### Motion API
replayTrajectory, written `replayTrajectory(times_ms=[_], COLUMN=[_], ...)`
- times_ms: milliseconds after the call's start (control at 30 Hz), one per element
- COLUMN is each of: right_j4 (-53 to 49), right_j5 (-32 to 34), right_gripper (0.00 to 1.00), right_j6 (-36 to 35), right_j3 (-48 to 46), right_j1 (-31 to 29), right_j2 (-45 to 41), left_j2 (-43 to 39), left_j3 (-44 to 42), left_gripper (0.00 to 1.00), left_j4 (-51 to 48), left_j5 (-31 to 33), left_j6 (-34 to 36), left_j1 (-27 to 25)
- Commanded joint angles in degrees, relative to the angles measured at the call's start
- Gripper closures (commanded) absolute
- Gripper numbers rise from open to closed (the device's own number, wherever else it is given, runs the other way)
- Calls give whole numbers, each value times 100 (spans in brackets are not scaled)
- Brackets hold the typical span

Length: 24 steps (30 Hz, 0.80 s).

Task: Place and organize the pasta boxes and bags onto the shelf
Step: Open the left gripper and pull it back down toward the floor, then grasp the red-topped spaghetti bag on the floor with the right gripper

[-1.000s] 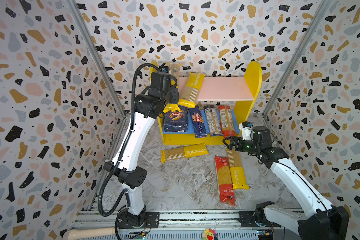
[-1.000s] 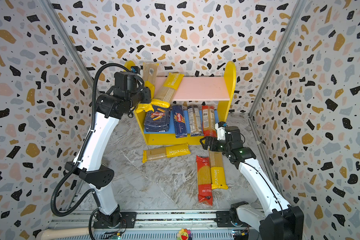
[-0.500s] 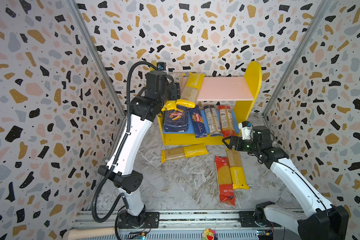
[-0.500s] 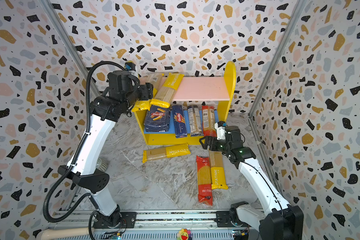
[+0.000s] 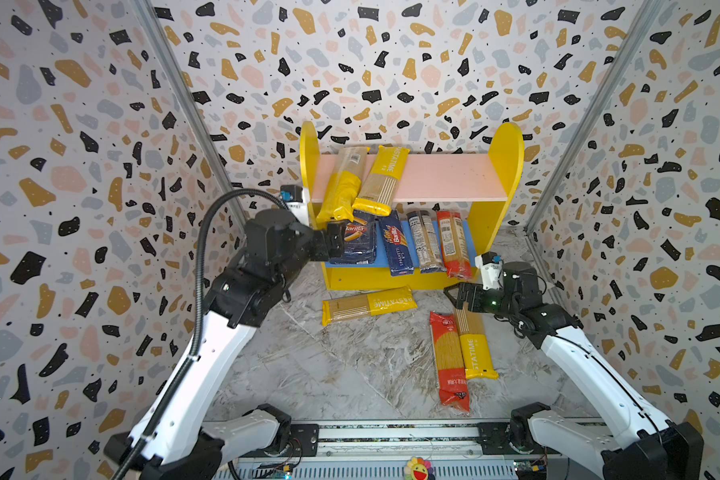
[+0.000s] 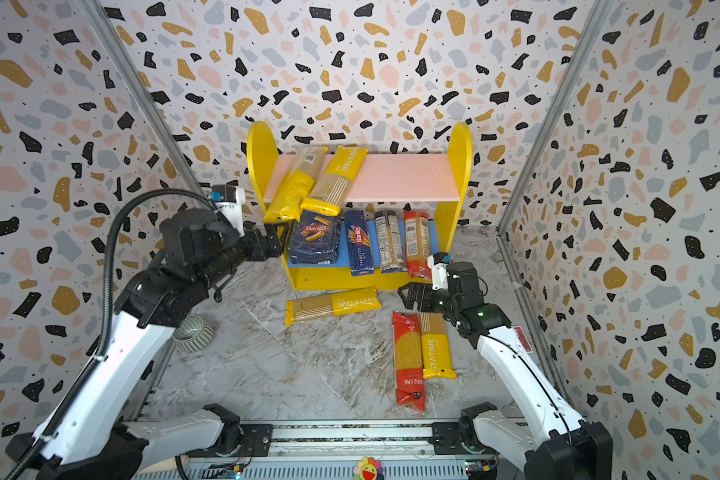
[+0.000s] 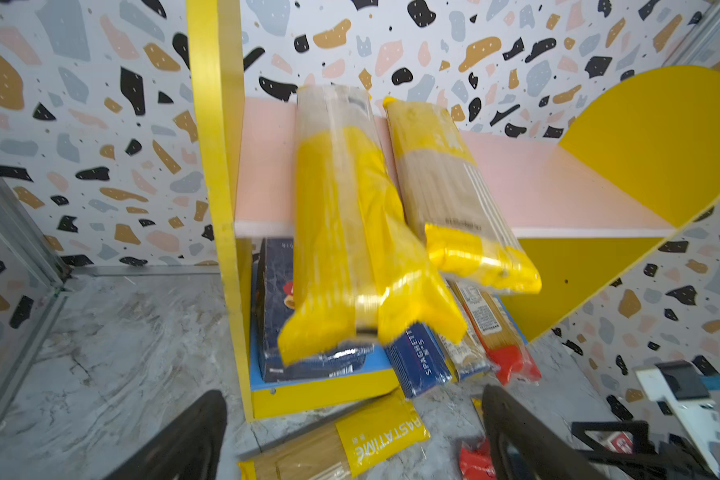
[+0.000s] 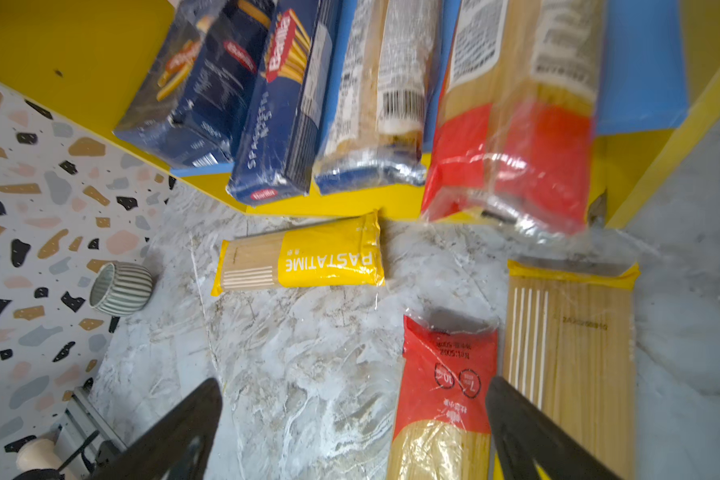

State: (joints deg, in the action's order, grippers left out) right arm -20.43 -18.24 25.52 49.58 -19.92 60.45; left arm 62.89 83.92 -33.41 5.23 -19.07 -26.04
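The left gripper point(image 5: 336, 245) hangs at centre left of both top views, just in front of the shelf's left side. Its jaws are spread wide with nothing between them, and the left wrist view shows its two dark fingers point(image 7: 192, 436) far apart. Just beyond it, two yellow bags lie side by side on the left half of the pink upper board point(image 5: 445, 178): the left yellow bag point(image 5: 344, 183) and the right yellow bag point(image 5: 381, 178). Both overhang the front edge and tilt downward. Under them, on the blue lower board point(image 5: 469, 232), stand in a row from left to right the wide Barilla box point(image 5: 356, 245), the narrow Barilla box point(image 5: 396, 245), the clear bag point(image 5: 422, 243) and the red shelf bag point(image 5: 454, 245). All sit between the yellow sides of the shelf point(image 5: 504, 166). The right gripper point(image 5: 454, 297) hovers at centre right, also wide open and empty, near the shelf's right foot. It is above the far ends of the red floor bag point(image 5: 447, 361) and the yellow floor bag point(image 5: 474, 349), which lie touching side by side. A third PASTATIME bag point(image 5: 368, 305) lies crosswise on the floor just in front of the shelf. A ribbed grey bowl point(image 6: 194, 332) lies near the left arm.
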Motion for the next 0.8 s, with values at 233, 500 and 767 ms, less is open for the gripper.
replayTrajectory(times_ms=[233,500,767], right_j4=[125,113,-19], right_j5=[1283,1718,2075], right_gripper=[1,1,1], right_j6=[876,1343,1794], right_j3=[-1227,-1809,-2133], right_j1=[-1360,-1633,-2256], right_j2=[-87,119,362], left_j2=[-1690,-1930,-1930], left_j3=[-3531,-4424,-4687], left_gripper=[0,0,0], left_j4=[1042,1322,1484], left_j5=[-790,-953,-980], left_j6=[-1080,-1265,-1249], left_j1=[-2,-177,-285])
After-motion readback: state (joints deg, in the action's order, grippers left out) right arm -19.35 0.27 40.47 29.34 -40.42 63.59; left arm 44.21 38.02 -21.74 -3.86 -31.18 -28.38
